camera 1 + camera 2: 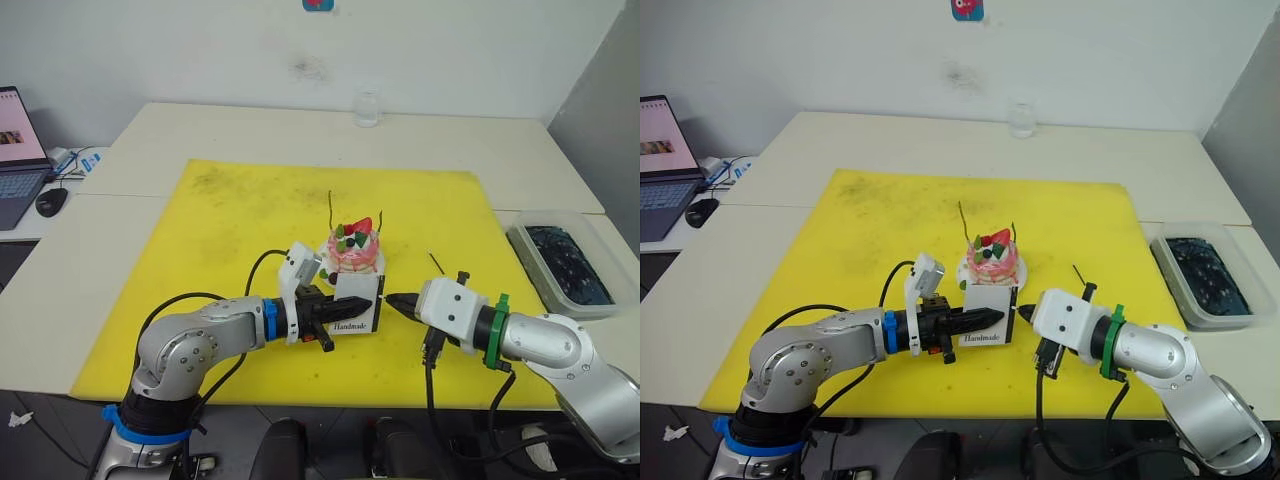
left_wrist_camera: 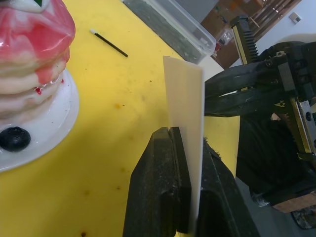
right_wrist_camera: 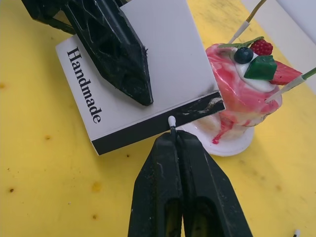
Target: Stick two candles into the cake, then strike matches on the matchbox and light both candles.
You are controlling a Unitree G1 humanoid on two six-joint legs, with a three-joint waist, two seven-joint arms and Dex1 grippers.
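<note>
Left gripper (image 1: 333, 322) clamps the matchbox (image 1: 358, 303) upright, just in front of the cake (image 1: 354, 250). Right gripper (image 3: 172, 132) pinches one match (image 3: 172, 123), white head touching the box's black strip. Second match (image 1: 437, 263) lies on yellow mat (image 1: 230, 220). Two candles (image 1: 332, 210) stand in cake.

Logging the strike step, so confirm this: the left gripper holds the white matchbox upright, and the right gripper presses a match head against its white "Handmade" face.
Not quite: the match head touches the flat white matchbox's black edge strip, as the right wrist view shows. The rest holds.
</note>
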